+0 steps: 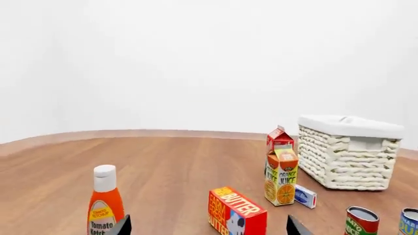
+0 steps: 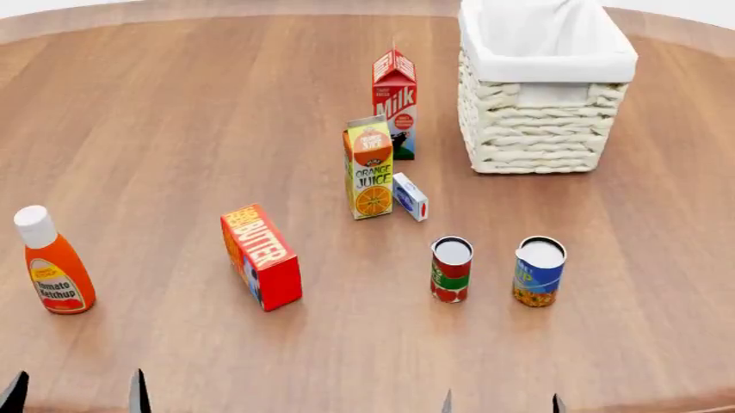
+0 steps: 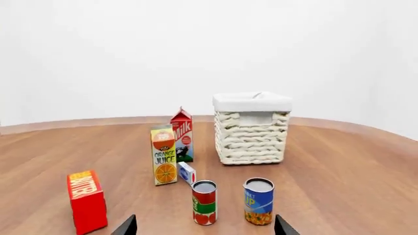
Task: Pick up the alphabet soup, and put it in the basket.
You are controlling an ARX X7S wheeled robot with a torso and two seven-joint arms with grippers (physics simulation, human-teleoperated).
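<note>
The alphabet soup can [image 2: 539,272], blue on top with a yellow lower band, stands upright on the wooden table, in front of the basket. It also shows in the right wrist view [image 3: 259,201] and at the edge of the left wrist view [image 1: 410,221]. The cream woven basket [image 2: 540,129] with its white lining stands at the far right; it shows in both wrist views [image 3: 251,129] [image 1: 346,154]. My right gripper [image 2: 501,404] [image 3: 205,229] is open and empty, short of the can. My left gripper [image 2: 76,400] [image 1: 209,229] is open and empty near the table's front left.
A red and green can [image 2: 452,269] stands just left of the soup. An orange juice carton [image 2: 369,168], a milk carton [image 2: 394,103] and a small blue-white box [image 2: 410,197] stand mid-table. A red butter box [image 2: 262,256] and a ketchup bottle [image 2: 52,262] are on the left.
</note>
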